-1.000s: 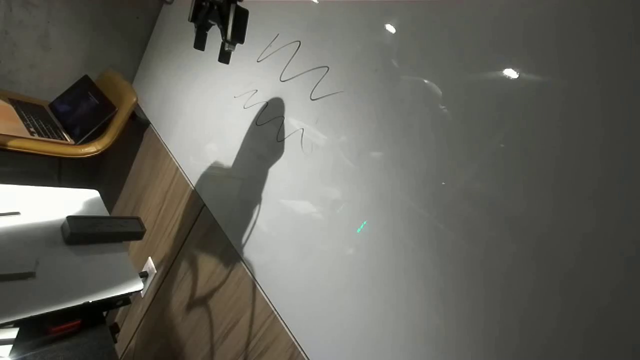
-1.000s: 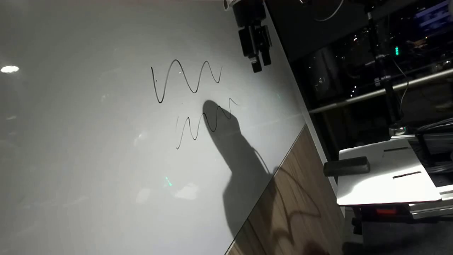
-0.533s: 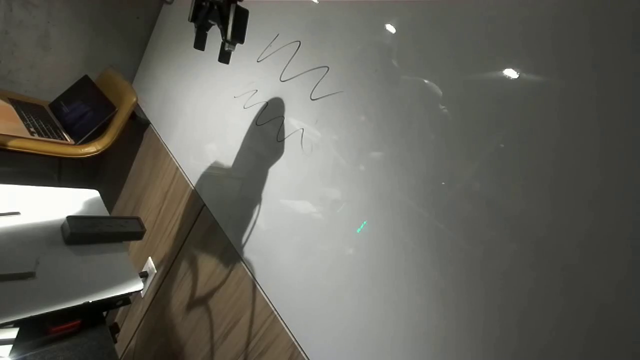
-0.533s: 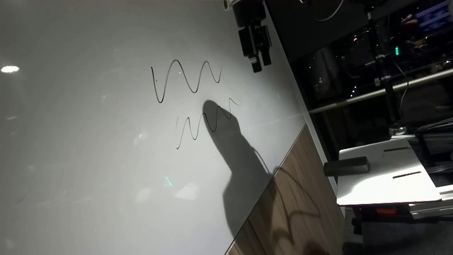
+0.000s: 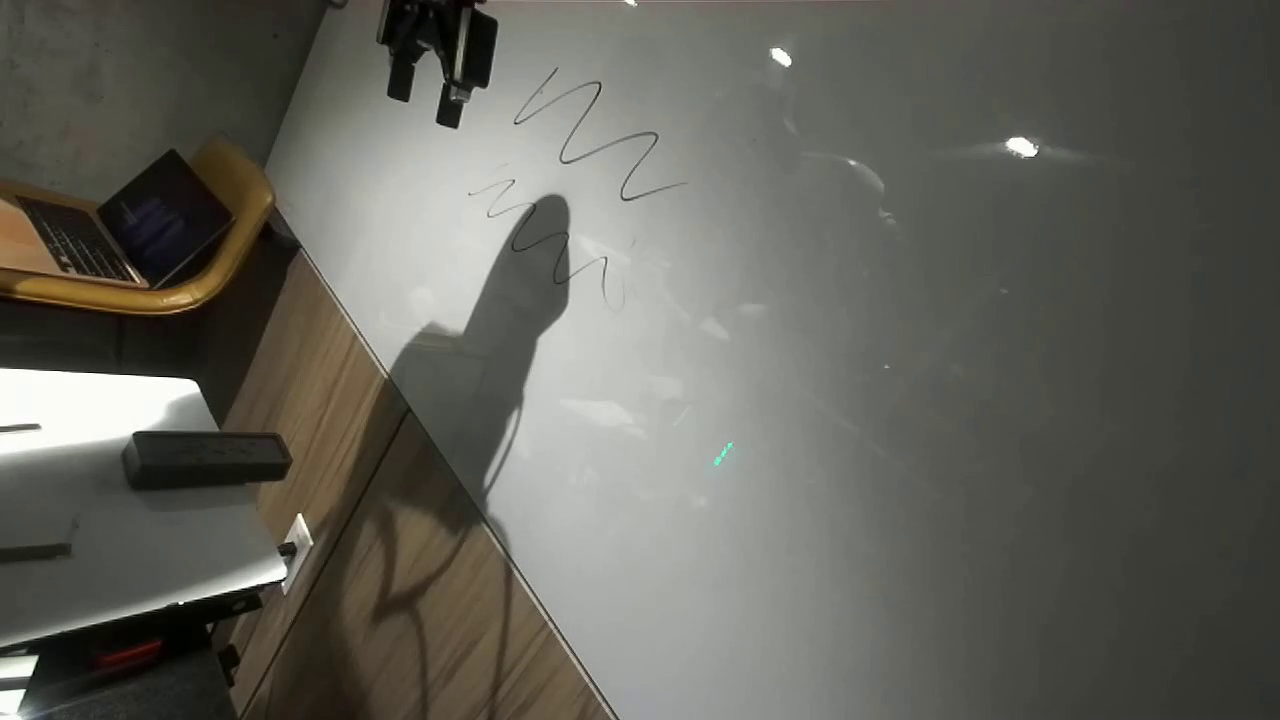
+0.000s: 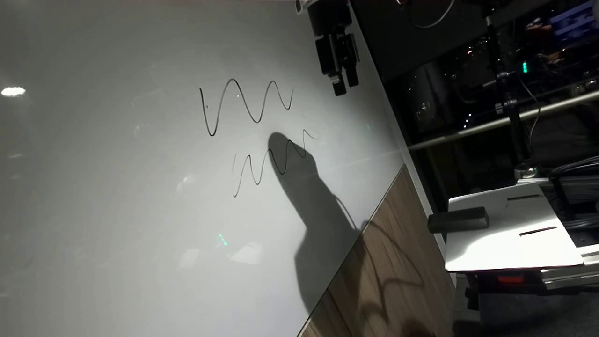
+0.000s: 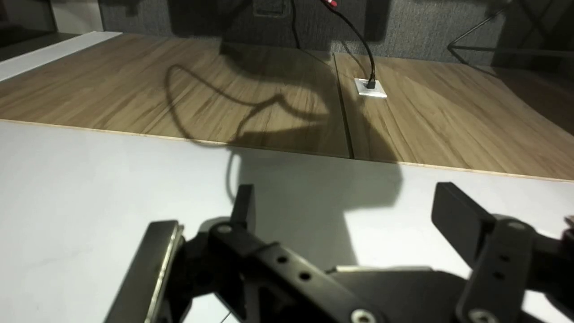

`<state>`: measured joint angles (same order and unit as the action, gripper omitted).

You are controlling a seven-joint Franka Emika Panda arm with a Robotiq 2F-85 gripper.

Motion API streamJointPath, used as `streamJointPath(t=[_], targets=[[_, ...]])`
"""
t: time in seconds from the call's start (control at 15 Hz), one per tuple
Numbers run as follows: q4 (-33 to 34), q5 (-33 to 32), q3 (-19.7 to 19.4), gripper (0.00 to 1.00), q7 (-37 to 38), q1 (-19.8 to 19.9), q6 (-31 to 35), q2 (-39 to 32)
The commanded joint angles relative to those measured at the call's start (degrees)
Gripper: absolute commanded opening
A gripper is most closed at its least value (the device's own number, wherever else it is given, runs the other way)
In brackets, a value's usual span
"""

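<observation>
My black gripper (image 5: pixel 425 103) hangs in front of a glossy white board in both exterior views. Its two fingers are spread apart with nothing between them. Seen from the wrist, the gripper (image 7: pixel 347 199) has a wide gap, through which the white surface (image 7: pixel 80 179) and a grey shadow show. Nearest to the gripper are two wavy black pen lines, an upper one (image 6: pixel 232 79) and a thinner lower one (image 6: pixel 282 173). The arm's shadow falls across the lower line. A dark oblong block (image 6: pixel 458 220) lies on a white plate (image 6: pixel 510 250), well away from the gripper.
Wood panelling (image 7: pixel 112 89) borders the white board, with a white socket (image 7: pixel 371 93) and a plugged-in black cable. An open laptop (image 5: pixel 165 215) rests on a yellow chair (image 5: pixel 190 297). Dark glass and a metal rail (image 6: pixel 468 131) stand beyond the board's edge.
</observation>
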<state>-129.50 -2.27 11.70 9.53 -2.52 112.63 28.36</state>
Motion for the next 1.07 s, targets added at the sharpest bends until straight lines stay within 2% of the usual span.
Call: streamJointPath(t=[0.0,0.27,0.53,0.87,0.93,1.0], targets=[[-0.9,-0.3,-0.7,1.0,0.7,-1.1,0.2,0.1],[-7.0,-1.4,-0.6,1.0,2.6,-0.5,1.1,2.6],[-17.8,-1.6,-0.1,1.0,6.3,-0.8,5.6,6.0],[-28.9,-0.4,-0.9,1.0,6.7,-0.9,18.4,5.7],[-30.2,-0.6,-0.7,1.0,6.7,-0.8,21.4,4.5],[-27.6,-1.0,-0.3,1.0,6.9,-0.2,22.6,0.9]])
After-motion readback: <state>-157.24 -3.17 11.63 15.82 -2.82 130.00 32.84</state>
